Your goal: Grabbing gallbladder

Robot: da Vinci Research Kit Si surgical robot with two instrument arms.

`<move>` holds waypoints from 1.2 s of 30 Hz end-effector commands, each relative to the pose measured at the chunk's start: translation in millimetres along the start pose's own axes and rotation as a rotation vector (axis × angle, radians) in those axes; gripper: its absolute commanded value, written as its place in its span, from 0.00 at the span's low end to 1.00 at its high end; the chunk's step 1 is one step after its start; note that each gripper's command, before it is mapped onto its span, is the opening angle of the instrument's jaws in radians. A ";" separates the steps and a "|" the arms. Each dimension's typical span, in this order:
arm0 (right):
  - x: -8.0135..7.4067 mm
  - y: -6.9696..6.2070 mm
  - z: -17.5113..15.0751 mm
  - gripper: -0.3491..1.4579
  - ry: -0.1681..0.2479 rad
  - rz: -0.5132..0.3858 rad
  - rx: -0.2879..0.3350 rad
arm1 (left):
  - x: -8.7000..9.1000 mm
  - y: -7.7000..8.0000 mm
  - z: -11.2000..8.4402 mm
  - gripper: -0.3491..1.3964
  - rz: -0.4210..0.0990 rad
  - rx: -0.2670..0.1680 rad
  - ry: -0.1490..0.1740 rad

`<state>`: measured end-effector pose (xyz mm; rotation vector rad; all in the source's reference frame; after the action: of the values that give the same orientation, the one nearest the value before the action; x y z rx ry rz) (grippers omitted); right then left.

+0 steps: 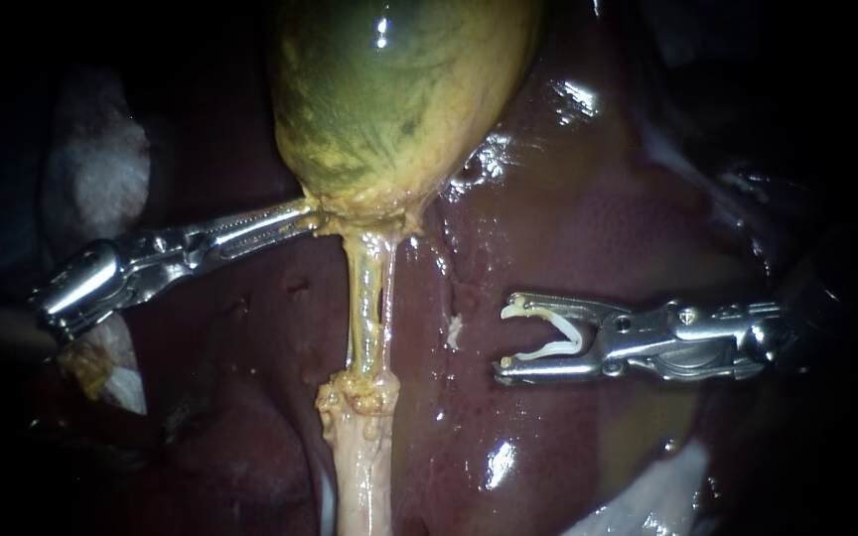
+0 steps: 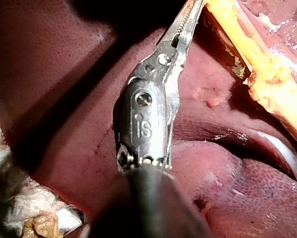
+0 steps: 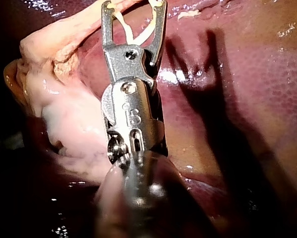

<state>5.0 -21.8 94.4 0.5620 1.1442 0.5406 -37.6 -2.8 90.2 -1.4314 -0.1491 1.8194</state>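
Gallbladder point(image 1: 389, 99), endoscope view: green-yellow, above the middle, lying on the liver point(image 1: 598, 218); its neck narrows into a pale tube point(image 1: 367, 308) that runs downward.
Left instrument point(image 1: 310, 211): jaws closed almost flat on the yellow fringe at the gallbladder's neck; only a thin edge appears to be held.
Risk, left: a slip or tear is judged likely if the neck is pulled on so small a bite; the wall could be punctured and bile spilled.
Right instrument point(image 1: 505, 340): jaws spread wide, a white clip point(image 1: 576, 338) seated between them and touched by both; well apart from the tube, over liver.
Risk, right: the liver could be scraped by the spread tips, or the clip lost, if a careless move is made.
Hidden, endoscope view: the gallbladder's top is cut off; depth of bite cannot be read; gauze point(image 1: 101, 169) at the left is half lost in dark.
Left wrist view: left instrument point(image 2: 185, 25) is cut off ahead, so tips and gallbladder are not shown; the tube point(image 2: 260, 57) beside the jaws, liver point(image 2: 64, 99) under them and gauze at the lower left are seen. The grip cannot be confirmed here.
Right wrist view: right instrument point(image 3: 133, 7) jaws wide, clip point(image 3: 122, 25) inside, tips partly cut off. The tube point(image 3: 64, 39) lies beside it, not between the jaws; the gallbladder is not shown.
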 end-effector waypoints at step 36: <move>0.0 1.8 0.8 0.52 -0.001 -0.041 -0.001 | 8.6 2.6 -5.0 0.00 -0.066 -0.043 0.097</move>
<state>5.6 -20.5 95.9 0.5371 1.1526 0.5047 -35.0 -0.8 80.3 -1.5242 -0.1859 1.6970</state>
